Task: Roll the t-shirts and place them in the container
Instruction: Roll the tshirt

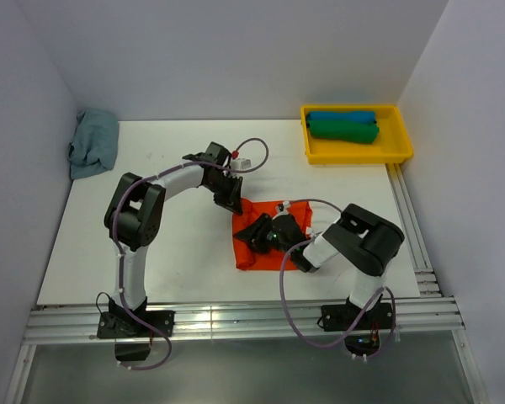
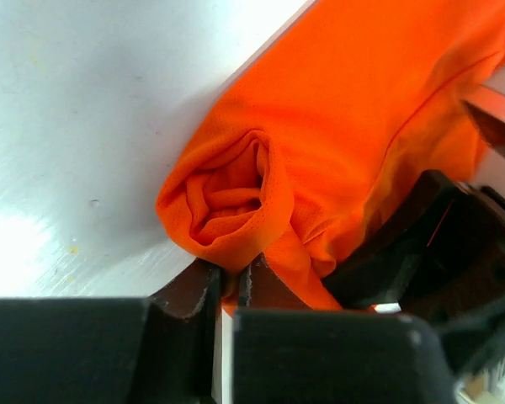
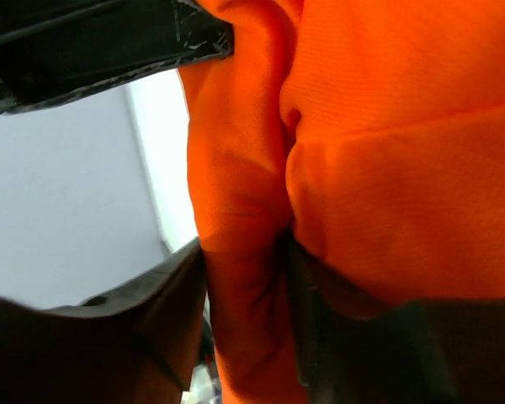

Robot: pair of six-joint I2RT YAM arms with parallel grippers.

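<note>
Snugly — orange t-shirt (image 2: 353, 109) inside left gripper (image 2: 230, 284)

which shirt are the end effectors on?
The orange shirt, at mid-table. The blue shirt and green shirt lie rolled in the yellow tray; a grey-blue cloth sits crumpled at the far left corner.

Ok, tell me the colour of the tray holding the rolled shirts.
Yellow; the tray shows best in the top external view.
</note>
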